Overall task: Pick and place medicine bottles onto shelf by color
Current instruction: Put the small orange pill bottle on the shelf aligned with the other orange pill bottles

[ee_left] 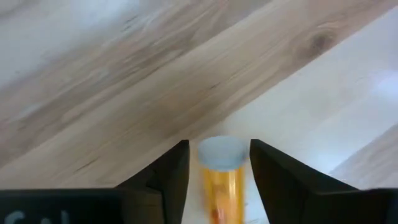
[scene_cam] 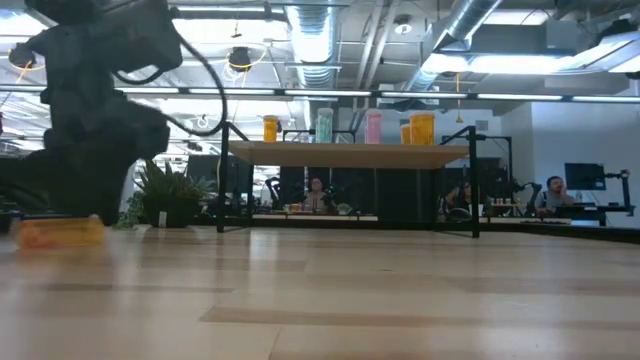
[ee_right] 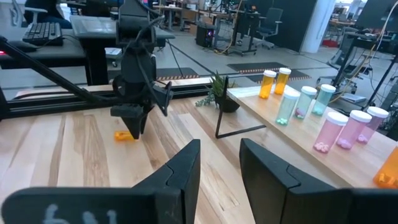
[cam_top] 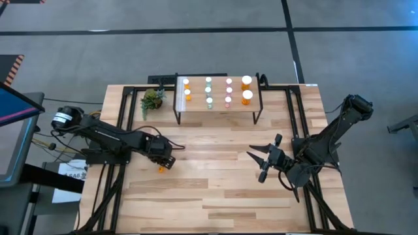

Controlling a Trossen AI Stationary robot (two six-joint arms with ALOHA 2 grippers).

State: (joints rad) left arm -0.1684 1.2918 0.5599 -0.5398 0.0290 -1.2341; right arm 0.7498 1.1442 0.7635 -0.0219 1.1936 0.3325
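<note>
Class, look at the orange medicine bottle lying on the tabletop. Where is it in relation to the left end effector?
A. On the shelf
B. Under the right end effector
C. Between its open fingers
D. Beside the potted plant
C: the left wrist view shows the orange medicine bottle lying between the left end effector's spread fingers.

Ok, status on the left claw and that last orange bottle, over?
Left claw straddling orange bottle lying on the table, fingers not visibly touching it. Right claw idle, empty, jaws parted. Shelf holds eight bottles. Path looks clear.
</note>
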